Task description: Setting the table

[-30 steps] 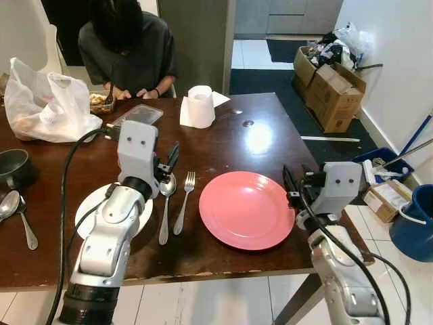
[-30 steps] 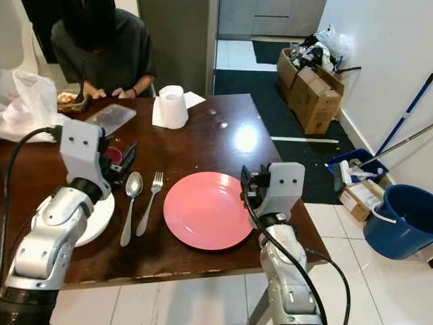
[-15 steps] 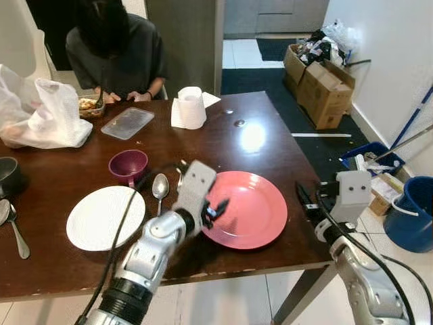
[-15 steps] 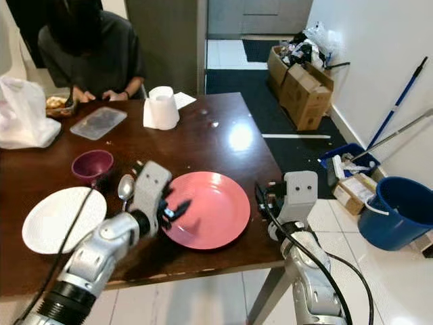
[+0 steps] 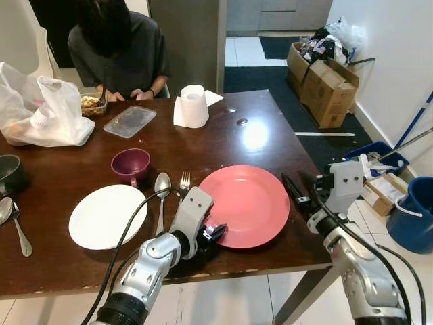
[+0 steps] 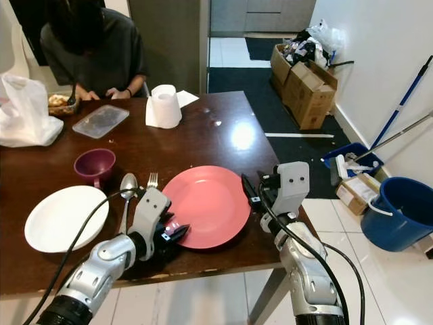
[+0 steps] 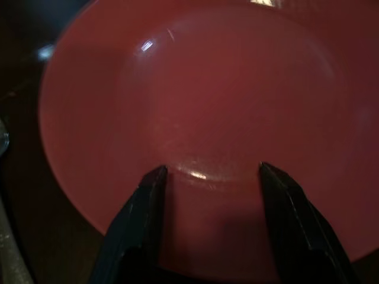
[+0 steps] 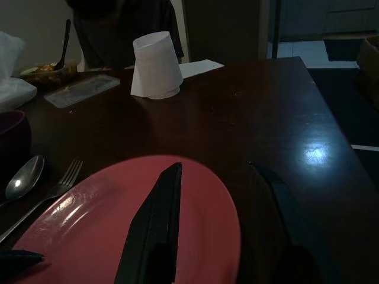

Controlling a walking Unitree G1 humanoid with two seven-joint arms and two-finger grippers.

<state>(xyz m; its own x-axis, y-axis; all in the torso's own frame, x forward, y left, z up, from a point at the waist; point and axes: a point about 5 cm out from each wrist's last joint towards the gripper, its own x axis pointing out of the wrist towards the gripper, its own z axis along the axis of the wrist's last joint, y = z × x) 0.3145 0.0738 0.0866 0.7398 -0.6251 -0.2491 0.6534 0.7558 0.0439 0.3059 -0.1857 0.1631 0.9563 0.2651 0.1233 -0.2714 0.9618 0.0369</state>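
Left gripper [image 7: 207, 177] dropped lower, parted over red plate [image 5: 247, 203] rim

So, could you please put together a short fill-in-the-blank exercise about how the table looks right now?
1. The left gripper is at the near edge of the ____ plate.
2. The fork lies between that plate and the ____.
3. The purple cup stands beyond the ____ plate.
4. The right gripper's fingers are ____.

Missing words: pink; spoon; white; open
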